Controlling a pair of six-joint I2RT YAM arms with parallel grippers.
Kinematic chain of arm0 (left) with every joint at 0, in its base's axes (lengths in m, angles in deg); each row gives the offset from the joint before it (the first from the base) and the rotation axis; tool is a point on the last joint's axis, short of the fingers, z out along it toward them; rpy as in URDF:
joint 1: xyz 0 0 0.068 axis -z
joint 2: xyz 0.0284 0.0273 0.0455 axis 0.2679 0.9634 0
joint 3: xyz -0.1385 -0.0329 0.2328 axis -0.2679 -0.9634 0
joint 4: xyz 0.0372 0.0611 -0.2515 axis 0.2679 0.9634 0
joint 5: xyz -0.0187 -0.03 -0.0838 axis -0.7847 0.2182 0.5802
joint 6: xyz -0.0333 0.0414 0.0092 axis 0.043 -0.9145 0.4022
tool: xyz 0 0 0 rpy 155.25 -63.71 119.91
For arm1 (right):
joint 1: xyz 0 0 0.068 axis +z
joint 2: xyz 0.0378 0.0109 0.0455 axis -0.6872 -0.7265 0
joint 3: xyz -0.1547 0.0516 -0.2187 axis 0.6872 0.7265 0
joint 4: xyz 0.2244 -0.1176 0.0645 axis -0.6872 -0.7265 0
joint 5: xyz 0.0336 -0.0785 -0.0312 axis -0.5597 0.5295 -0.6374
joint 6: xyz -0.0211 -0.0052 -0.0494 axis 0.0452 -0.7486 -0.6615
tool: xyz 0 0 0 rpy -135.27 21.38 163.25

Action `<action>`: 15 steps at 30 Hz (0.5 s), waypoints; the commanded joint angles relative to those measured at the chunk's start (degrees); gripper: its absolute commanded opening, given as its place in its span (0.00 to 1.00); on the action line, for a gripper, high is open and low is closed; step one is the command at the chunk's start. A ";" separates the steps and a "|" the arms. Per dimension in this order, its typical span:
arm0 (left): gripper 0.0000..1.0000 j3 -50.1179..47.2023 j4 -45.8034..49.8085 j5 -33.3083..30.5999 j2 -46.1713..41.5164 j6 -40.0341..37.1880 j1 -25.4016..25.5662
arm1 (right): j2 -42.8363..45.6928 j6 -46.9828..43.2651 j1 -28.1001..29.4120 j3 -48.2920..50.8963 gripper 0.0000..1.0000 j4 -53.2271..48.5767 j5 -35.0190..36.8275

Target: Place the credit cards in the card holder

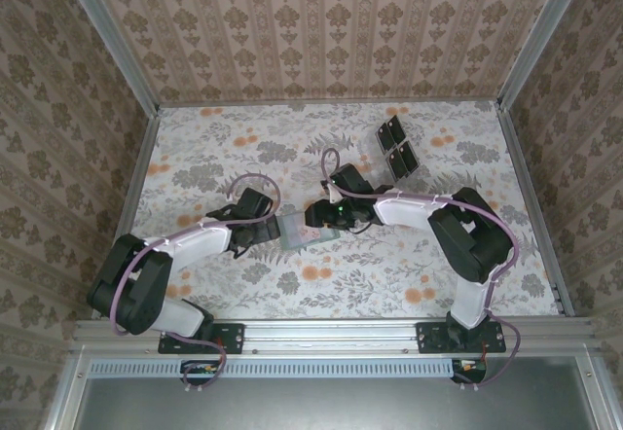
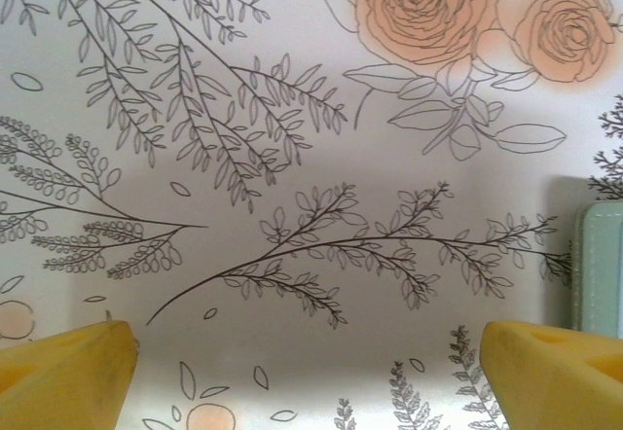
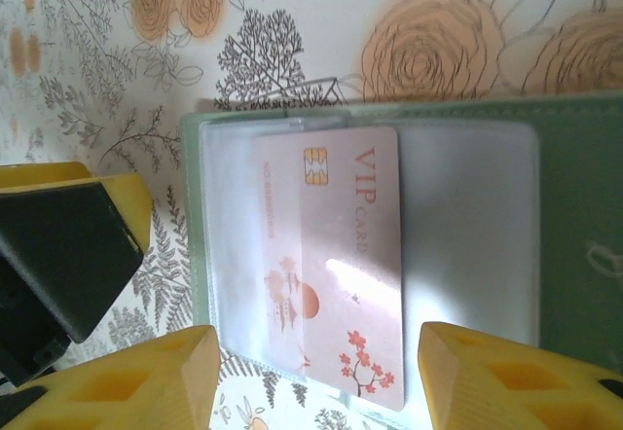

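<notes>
- Right wrist view: one credit card (image 3: 350, 255) lies on the open card holder (image 3: 574, 206). Part of it is tucked under the clear sleeve (image 3: 467, 235), and its lower end lies within the holder's edge.
- The holder rests mid-table between the two arms.
- The right gripper (image 3: 319, 352) has its fingers (image 3: 487, 381) apart on either side of the card, gripping nothing.
- The left gripper (image 2: 307, 352) is spread wide over the table (image 2: 292, 109), just beside the holder.
- Judgement: this card seems placed but not fully seated. Whether more cards remain cannot be told.
</notes>
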 commanded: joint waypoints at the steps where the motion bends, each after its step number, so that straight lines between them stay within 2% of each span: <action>1: 1.00 0.71 2.57 -0.38 -0.51 -1.07 -0.43 | 0.85 -4.04 0.36 -2.92 0.52 -6.98 3.94; 4: 1.00 1.44 3.64 -0.98 0.21 -2.15 -0.51 | -0.77 -5.26 0.36 -5.01 0.44 -9.06 5.39; 9: 1.00 2.85 5.26 -1.71 1.92 -3.61 -0.52 | -4.30 -6.05 0.36 -7.68 0.25 -10.56 6.22; 15: 1.00 4.66 6.36 -2.68 3.64 -5.37 -0.49 | -7.07 -6.19 0.45 -8.78 0.17 -11.26 7.39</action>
